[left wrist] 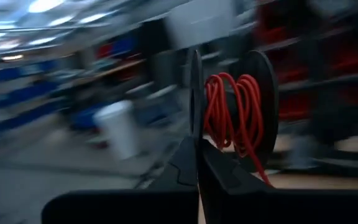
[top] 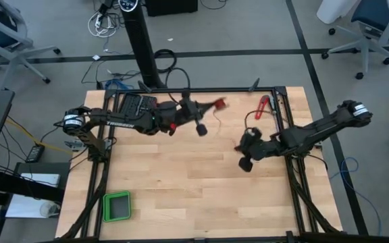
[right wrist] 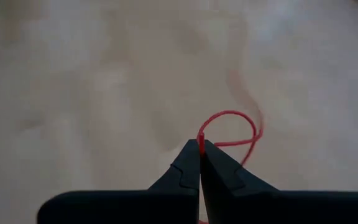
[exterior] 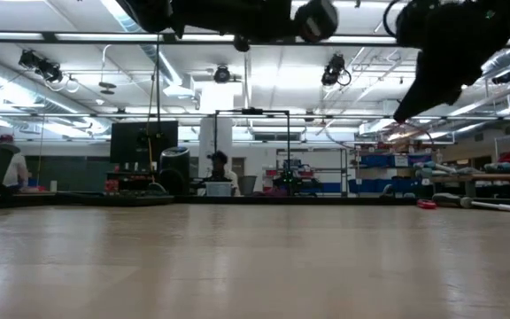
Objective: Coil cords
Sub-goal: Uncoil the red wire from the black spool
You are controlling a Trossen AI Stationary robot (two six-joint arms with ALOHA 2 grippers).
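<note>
Cord [right wrist: 232,130], a very thin glossy red strand, curls in a small loop above the pale wooden table [top: 181,182], its end pinched in the fully closed right gripper [right wrist: 200,149]. Left gripper [left wrist: 197,149], jaws likewise shut, grips a black spool [left wrist: 263,93] wound with red turns.
</note>
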